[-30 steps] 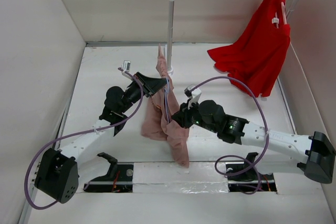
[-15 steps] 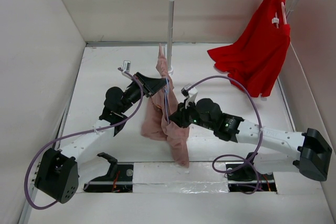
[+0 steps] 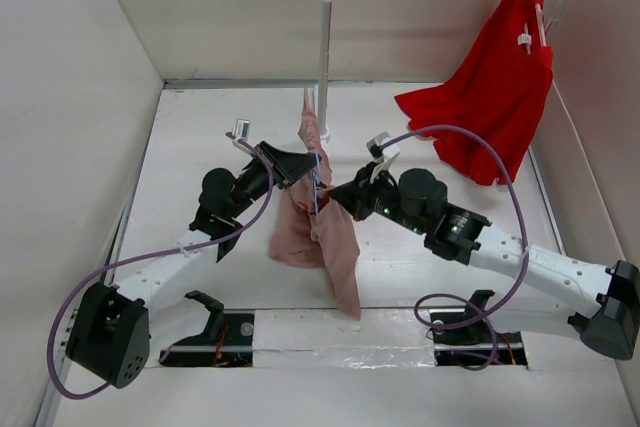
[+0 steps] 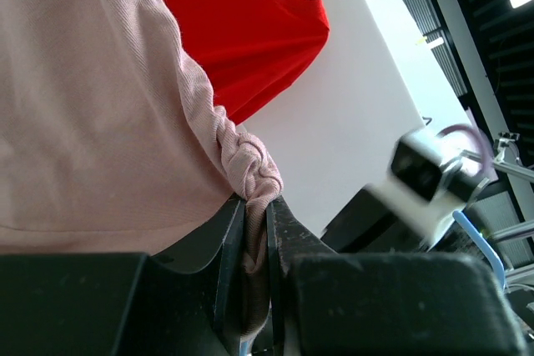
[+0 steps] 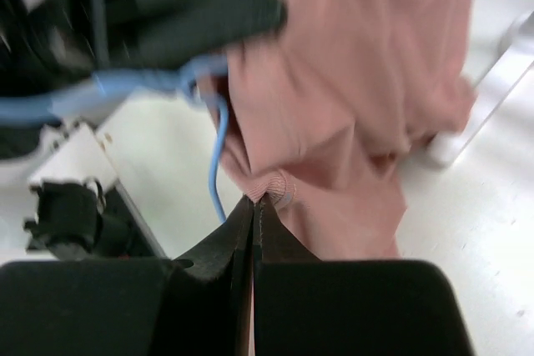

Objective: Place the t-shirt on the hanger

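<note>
The dusty pink t-shirt (image 3: 310, 232) hangs bunched between my two grippers above the table, its lower end draping toward the near edge. My left gripper (image 3: 312, 162) is shut on a twisted fold of the shirt (image 4: 100, 122); the cloth sits between its jaws (image 4: 254, 206). My right gripper (image 3: 340, 195) is shut on a ribbed edge of the shirt (image 5: 359, 81), pinched at its tips (image 5: 254, 200). The hanger (image 3: 317, 187) shows only as a thin pale blue-lavender wire running down inside the cloth near the left gripper; a curved piece of it (image 5: 219, 135) shows in the right wrist view. Most of it is hidden.
A white clothes rack (image 3: 324, 47) stands at the back, its upright just behind the shirt. A bright red garment (image 3: 490, 97) hangs from the rack's right end and also shows in the left wrist view (image 4: 250, 22). White walls close in left and right.
My right arm has risen and swung back toward the rack, now gripping the shirt's edge, drawing the cloth up. The left arm has held still.
</note>
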`<state>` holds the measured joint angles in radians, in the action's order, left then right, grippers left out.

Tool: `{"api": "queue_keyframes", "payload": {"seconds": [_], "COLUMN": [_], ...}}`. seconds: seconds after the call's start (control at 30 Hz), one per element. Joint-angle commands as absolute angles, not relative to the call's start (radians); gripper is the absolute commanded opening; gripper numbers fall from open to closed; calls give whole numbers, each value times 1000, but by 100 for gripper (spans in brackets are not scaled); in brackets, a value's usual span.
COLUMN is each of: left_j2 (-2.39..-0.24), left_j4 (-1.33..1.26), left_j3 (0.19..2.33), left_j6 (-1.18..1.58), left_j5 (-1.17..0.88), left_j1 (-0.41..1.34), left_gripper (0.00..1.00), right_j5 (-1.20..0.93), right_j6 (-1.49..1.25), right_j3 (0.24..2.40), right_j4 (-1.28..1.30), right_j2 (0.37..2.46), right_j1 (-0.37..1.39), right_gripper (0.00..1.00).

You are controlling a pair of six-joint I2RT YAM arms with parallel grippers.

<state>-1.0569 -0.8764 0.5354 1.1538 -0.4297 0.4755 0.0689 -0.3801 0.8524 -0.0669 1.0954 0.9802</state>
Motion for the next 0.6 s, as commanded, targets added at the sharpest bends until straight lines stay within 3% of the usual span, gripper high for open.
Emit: {"api": "queue_keyframes", "payload": {"seconds": [0.0,0.37,0.57], "left_j2": [-1060,-1141,-1190], "left_j4": [-983,-1000,-1101], "left_j3": [522,546,485], "left_j6": [1155,1166,1256], "left_j5": [-440,-402,-434], "left_j1": [472,472,472], "left_gripper": [0,0,0], "right_j5": [66,43,-75], "right_j6": [-350,-348,-403], "right_j3": [945,1060,1056], "right_j4": [-81,-26,-18], "right_j2": [1080,1080,1258], "right_j1": [930,907,871], "right_gripper": [0,0,0]}}
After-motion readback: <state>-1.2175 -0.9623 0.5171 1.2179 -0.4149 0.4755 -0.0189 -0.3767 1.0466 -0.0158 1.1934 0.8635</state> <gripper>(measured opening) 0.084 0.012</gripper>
